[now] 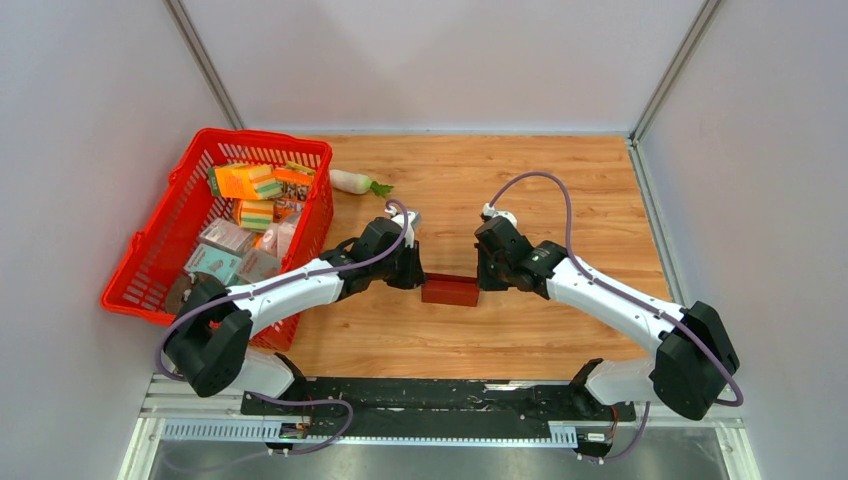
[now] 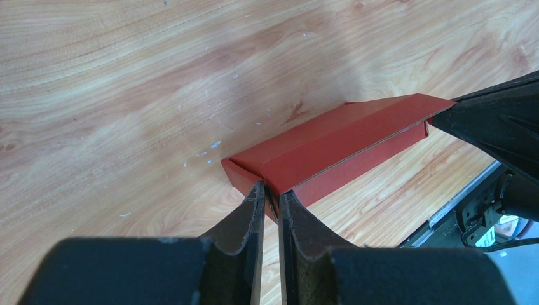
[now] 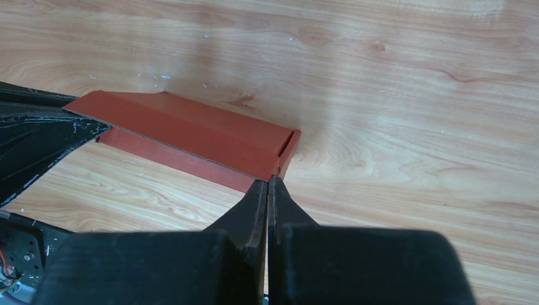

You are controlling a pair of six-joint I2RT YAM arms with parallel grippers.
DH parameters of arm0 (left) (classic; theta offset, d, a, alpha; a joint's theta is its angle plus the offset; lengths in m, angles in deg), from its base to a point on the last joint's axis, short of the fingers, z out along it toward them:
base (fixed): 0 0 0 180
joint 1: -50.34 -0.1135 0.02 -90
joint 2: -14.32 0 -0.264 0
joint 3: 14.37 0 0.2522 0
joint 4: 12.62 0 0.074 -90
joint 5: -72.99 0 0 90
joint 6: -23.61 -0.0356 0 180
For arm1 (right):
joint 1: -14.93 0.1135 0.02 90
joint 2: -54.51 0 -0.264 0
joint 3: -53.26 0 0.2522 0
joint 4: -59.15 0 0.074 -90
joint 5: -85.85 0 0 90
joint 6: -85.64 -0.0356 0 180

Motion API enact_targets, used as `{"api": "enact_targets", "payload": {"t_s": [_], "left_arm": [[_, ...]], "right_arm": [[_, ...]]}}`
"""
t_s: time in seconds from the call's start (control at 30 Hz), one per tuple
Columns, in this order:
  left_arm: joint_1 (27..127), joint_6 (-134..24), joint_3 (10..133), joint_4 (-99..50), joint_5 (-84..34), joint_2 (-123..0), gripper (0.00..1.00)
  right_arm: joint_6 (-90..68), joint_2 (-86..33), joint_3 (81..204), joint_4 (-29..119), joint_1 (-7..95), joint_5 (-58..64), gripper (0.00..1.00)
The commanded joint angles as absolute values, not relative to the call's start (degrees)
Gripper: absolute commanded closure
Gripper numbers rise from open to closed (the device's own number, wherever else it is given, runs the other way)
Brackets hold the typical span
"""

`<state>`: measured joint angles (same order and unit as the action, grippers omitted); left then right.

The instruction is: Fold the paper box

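Observation:
The paper box (image 1: 450,291) is a dark red, shallow, folded cardboard piece lying on the wooden table between my two grippers. My left gripper (image 1: 413,277) is shut on its left end. In the left wrist view the box (image 2: 343,140) stretches away from my gripper (image 2: 272,190), whose tips pinch the near corner edge. My right gripper (image 1: 484,278) is shut on the right end. In the right wrist view its tips (image 3: 268,181) meet the corner of the box (image 3: 184,130) at the end flap. The top panel lies folded over a side wall.
A red mesh basket (image 1: 262,136) with orange and pale packets stands at the left, close to the left arm. A white radish (image 1: 352,181) lies behind the left gripper. Grey walls close three sides. The black rail (image 1: 430,395) runs along the near edge.

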<state>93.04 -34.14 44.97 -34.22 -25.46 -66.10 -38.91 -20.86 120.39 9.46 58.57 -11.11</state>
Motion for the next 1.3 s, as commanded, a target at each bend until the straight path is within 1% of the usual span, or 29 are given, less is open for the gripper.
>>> {"api": "enact_targets", "payload": {"t_s": [0.0, 0.7, 0.9, 1.07, 1.27], "left_arm": [[94.4, -34.7, 45.1, -35.0, -26.6, -67.7, 0.83], [94.4, -34.7, 44.7, -34.8, -26.6, -67.6, 0.83], [94.4, -34.9, 44.9, -35.1, -26.6, -67.6, 0.83], [94.4, -35.0, 45.0, -34.9, -26.7, -67.7, 0.83], [94.4, -35.2, 45.1, -35.4, -26.8, -67.3, 0.83]], "right_arm": [[-42.6, -21.2, 122.9, 13.1, 59.8, -5.0, 1.00], [-44.3, -21.3, 122.5, 14.4, 59.6, -2.2, 1.00], [-38.7, -21.3, 122.4, 11.2, 59.8, -7.2, 1.00], [-33.0, -21.2, 122.9, 8.9, 62.0, -13.1, 1.00], [-32.1, -21.5, 122.7, 10.4, 65.7, -16.0, 1.00]]}}
